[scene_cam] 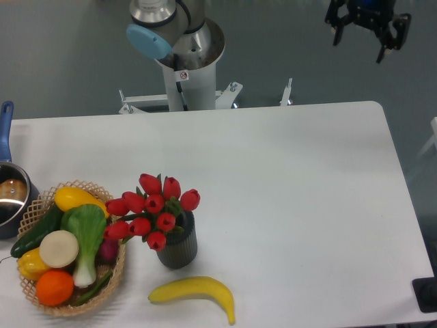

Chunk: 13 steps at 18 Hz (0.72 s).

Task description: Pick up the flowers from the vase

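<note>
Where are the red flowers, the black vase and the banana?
Flowers (154,203): fixed camera view, on a red bud mid-bunch.
Vase (179,249): fixed camera view, on its ribbed side.
Banana (191,290): fixed camera view, on the middle of its yellow curve.

Hand (367,31) at 1 o'clock: top cropped by frame edge, small and dark, fingers apart. Arm base (179,41) at 12: upper part cut off. Pot (9,195) at 9: half out of frame, handle too. Vase (178,244) mouth hidden under flowers (151,210), stems mostly buried. Black thing (427,295) at 4: cropped, no clue what.
</note>
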Tool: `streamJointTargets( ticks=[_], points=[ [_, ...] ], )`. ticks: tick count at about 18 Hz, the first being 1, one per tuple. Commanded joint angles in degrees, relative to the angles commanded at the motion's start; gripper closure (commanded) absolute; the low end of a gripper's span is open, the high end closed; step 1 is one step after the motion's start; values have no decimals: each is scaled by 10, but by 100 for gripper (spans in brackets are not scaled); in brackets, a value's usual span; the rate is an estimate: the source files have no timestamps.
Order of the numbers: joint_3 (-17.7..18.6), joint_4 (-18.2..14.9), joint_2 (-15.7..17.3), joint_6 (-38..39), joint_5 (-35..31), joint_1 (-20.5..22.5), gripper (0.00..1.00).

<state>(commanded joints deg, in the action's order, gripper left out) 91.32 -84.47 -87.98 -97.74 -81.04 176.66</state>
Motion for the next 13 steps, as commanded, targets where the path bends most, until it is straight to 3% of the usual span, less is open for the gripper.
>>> streamJointTargets(
  ticks=[3, 7, 9, 13],
  points=[
    [27, 27, 4, 22, 19, 1, 0],
    [88, 116, 25, 85, 59, -2, 0],
    [101, 152, 25, 128, 76, -1, 0],
    [105, 156, 18, 162, 134, -5, 0]
  ],
)
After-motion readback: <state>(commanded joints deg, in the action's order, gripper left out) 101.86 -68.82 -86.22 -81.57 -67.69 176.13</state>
